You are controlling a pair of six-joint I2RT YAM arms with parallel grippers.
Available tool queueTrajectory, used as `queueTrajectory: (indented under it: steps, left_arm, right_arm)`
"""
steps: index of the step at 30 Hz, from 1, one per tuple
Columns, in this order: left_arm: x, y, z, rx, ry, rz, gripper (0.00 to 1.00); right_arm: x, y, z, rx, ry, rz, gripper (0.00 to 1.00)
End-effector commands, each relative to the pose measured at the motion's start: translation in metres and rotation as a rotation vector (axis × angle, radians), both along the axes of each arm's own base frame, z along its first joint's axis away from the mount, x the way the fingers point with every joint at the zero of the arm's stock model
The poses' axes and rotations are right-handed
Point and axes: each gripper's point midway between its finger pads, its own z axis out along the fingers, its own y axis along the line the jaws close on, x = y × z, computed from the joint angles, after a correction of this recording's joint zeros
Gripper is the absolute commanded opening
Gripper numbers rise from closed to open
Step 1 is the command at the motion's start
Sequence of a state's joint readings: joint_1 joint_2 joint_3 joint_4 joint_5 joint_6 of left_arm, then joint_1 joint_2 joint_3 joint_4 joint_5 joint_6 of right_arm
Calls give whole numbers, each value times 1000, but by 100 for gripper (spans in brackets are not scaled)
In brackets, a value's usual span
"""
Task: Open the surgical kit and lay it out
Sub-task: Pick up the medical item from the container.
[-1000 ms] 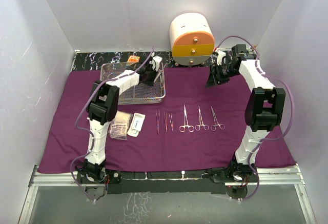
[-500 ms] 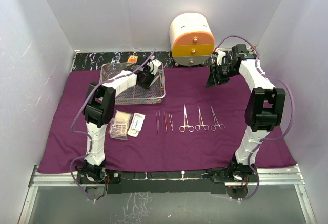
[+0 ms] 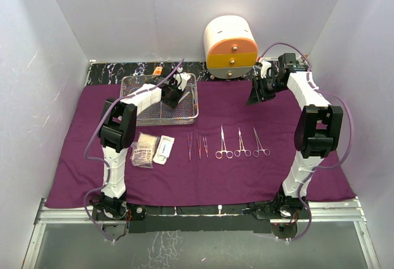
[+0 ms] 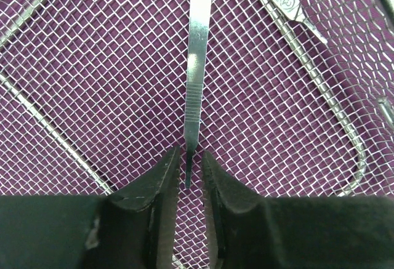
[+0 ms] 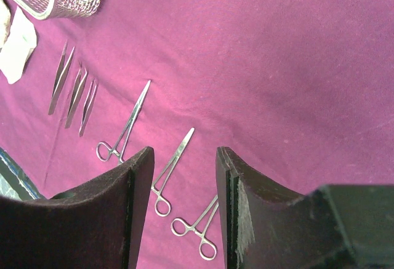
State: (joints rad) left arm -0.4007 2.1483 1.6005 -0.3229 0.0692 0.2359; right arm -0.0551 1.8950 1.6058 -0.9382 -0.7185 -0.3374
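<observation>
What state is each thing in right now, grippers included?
purple cloth: spread flat.
wire-mesh tray: on cloth, instruments inside.
metal handle: lying in tray, end between left jaws.
left gripper: slightly open around the handle.
right gripper: open, empty, above cloth.
forceps: three in a row on cloth.
tweezers: three beside forceps.
packets: flat on cloth.
cabinet: drawers shut.

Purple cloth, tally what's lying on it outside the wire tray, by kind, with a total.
Forceps: 3
Tweezers: 3
Packets: 2
Total: 8
</observation>
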Motion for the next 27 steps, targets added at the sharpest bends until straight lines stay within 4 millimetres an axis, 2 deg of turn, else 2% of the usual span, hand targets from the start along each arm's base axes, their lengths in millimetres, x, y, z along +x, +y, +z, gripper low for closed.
queueTrajectory:
  steps: [1, 8, 15, 27]
  left_arm:
    - [-2, -2, 32, -32, -28, -28, 22]
    - [-9, -1, 27, -21, 12, -58, 24]
    - [-18, 7, 16, 9, 75, -69, 22]
    - [-10, 3, 7, 12, 92, -89, 7]
  right_arm:
    - [5, 1, 24, 18, -87, 4, 43]
    - [5, 2, 24, 17, -86, 5, 42]
    - [5, 2, 22, 18, -84, 5, 42]
    - [4, 2, 25, 17, -90, 3, 42]
